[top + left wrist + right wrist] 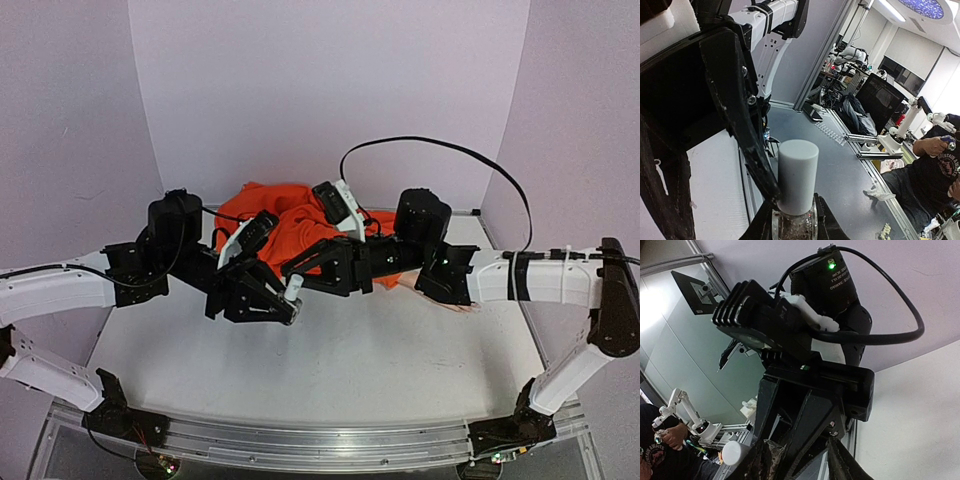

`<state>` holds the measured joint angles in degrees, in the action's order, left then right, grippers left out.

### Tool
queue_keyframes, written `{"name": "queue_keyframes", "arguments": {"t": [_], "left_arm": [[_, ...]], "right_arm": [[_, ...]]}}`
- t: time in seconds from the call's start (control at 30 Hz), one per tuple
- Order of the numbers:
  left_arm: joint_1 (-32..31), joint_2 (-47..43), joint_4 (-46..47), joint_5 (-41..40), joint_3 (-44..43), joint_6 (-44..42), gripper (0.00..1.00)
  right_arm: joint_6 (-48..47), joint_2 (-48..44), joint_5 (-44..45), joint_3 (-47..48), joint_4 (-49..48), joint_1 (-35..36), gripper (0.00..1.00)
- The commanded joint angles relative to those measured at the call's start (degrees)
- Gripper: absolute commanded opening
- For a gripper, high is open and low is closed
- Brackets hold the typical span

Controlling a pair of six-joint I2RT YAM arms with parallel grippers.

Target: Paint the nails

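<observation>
Glass bottle (798, 175), small, clear, white cylindrical cap: likely light, slick, breakable. Left pincer (795, 231) pinches body; right pincer (800, 465) spread at cap's 9 o'clock. Grip cap sides. Nails unseen.

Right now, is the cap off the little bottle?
No, the white cap sits upright on top of the small clear bottle, covering its neck.

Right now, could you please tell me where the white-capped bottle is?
The white-capped bottle is left of centre in the top view, clamped in the left hand, just in front of the orange sleeve, beside the right hand.
</observation>
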<state>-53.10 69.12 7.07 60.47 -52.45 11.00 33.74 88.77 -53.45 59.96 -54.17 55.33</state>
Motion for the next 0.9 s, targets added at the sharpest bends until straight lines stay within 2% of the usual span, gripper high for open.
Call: {"name": "queue_keyframes", "arguments": {"t": [0.0, 0.03, 0.1, 0.23, 0.33, 0.6, 0.67, 0.87], "left_arm": [[0.19, 0.40, 2.63, 1.97, -3.41, 0.54, 0.00], [0.19, 0.31, 2.60, 2.13, -3.34, 0.42, 0.00], [0.19, -0.39, 2.60, 2.00, -3.06, -0.15, 0.00], [0.19, -2.03, 2.61, 0.93, -1.94, -0.71, 0.00], [0.19, -2.72, 2.60, 0.28, -1.43, -0.87, 0.00], [0.19, -1.81, 2.77, 0.01, -2.07, -0.67, 0.00], [0.19, -1.55, 2.77, 0.24, -2.16, -0.43, 0.00], [0.18, -1.08, 2.91, 0.79, -2.20, 0.18, 0.00]], "right_arm": [[0.74, -0.06, -5.37, 3.08, -7.10, 1.86, 0.43], [0.59, -0.55, -3.66, 2.53, -6.90, 1.76, 0.46], [-0.40, -2.80, 1.09, 0.47, -5.68, 0.88, 0.60], [-1.94, -6.74, 6.00, -4.22, -4.98, -1.02, 0.69], [-2.83, -6.94, 2.35, -4.29, -4.51, -0.94, 0.74], [-5.08, -4.92, -3.26, -1.29, -5.33, 3.10, 0.73], [-5.56, -4.47, -2.65, -0.42, -5.33, 3.69, 0.69], [-5.82, -3.13, -1.23, 1.35, -5.89, 3.81, 0.50]]}}
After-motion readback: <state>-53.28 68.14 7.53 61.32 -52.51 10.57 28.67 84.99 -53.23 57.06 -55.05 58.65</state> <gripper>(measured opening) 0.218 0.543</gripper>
